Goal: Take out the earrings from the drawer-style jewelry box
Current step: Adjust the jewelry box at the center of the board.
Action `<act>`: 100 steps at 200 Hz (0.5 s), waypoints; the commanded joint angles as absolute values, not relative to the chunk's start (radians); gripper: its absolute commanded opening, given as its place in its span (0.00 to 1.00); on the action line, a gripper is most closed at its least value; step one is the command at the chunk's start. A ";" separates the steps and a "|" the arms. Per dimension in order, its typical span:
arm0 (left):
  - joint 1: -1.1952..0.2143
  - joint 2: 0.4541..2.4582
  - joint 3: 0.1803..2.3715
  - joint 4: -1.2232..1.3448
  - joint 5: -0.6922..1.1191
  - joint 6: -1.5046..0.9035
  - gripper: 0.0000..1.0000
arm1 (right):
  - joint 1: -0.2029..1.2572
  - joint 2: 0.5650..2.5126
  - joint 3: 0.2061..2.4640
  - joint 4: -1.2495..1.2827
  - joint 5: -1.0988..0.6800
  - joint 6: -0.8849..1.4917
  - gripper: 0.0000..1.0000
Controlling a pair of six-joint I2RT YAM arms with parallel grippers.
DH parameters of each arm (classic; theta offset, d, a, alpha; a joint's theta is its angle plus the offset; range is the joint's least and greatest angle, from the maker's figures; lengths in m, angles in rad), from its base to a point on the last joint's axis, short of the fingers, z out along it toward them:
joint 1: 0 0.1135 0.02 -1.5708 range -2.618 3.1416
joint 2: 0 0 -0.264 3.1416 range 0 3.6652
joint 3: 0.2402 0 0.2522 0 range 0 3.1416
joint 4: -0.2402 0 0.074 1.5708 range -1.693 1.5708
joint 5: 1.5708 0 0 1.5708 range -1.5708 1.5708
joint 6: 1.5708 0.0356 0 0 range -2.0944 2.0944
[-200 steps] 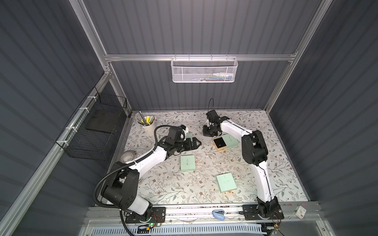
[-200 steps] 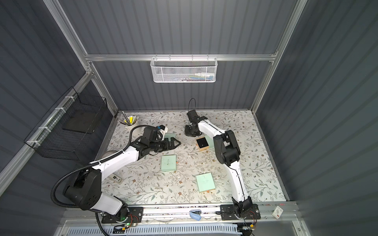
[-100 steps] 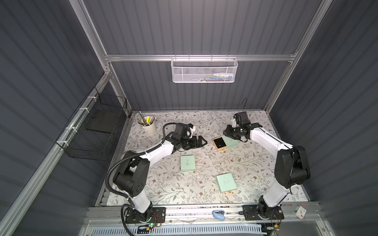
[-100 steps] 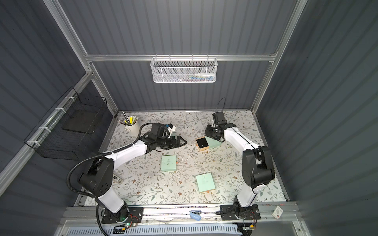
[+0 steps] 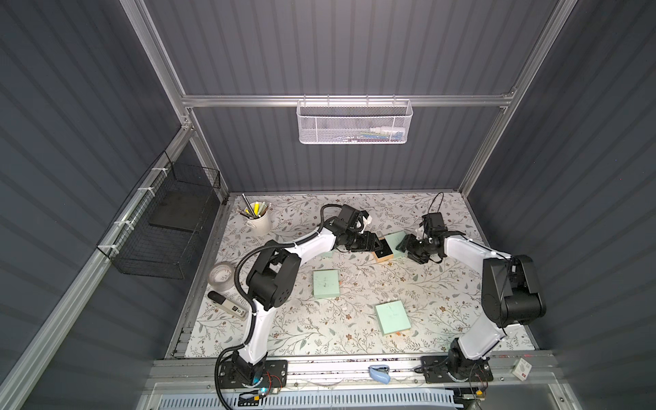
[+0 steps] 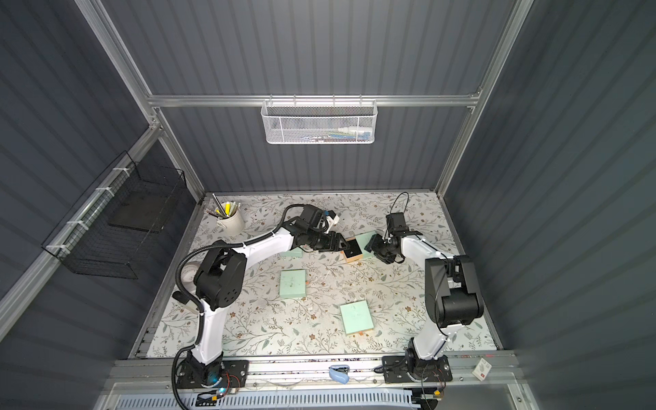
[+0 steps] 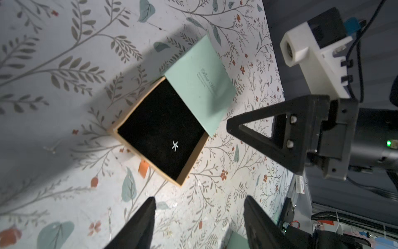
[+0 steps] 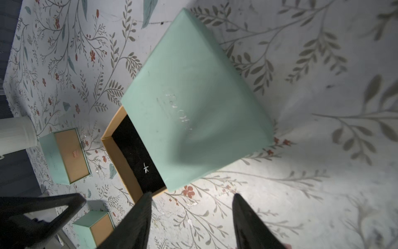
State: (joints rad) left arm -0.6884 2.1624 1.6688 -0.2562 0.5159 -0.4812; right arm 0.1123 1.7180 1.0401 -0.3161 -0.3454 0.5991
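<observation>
The jewelry box lies mid-table, a mint sleeve (image 5: 398,238) with its tan drawer (image 5: 384,256) pulled out to the left. On the drawer's black lining (image 7: 155,129) lies one tiny whitish star-shaped earring (image 7: 175,146), also seen in the right wrist view as an earring (image 8: 146,167) just clear of the sleeve (image 8: 193,97). My left gripper (image 5: 373,242) hovers at the drawer's left end, open and empty (image 7: 199,200). My right gripper (image 5: 404,245) hangs by the sleeve's right end, open with only table between its fingers (image 8: 191,196).
Two closed mint boxes (image 5: 326,288) (image 5: 393,317) lie nearer the front, and a third (image 5: 327,254) sits partly under the left arm. A cup of pens (image 5: 258,217) stands at the back left, with a tape roll (image 5: 222,275) and a black-capped grey marker (image 5: 227,307) along the left edge.
The right arm has swung from behind the box round to the sleeve's right end, its jaws widening. The left gripper has advanced right to the drawer, its jaws narrowing somewhat.
</observation>
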 commanded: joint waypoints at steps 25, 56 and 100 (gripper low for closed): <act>-0.708 2.330 1.906 -0.420 0.454 -0.425 0.54 | 0.072 1.755 1.060 -0.252 -0.454 0.603 0.62; -0.714 2.405 2.006 -0.479 0.459 -0.407 0.53 | 0.044 1.767 1.067 -0.212 -0.494 0.617 0.62; -0.726 2.468 2.097 -0.566 0.482 -0.394 0.53 | 0.025 1.813 1.095 -0.166 -0.561 0.649 0.62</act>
State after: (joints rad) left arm -0.7132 2.4474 2.0598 -0.4767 0.4644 -0.4244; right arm 0.0338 1.7874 1.0668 -0.2089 -0.5045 0.6220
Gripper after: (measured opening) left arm 0.525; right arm 0.621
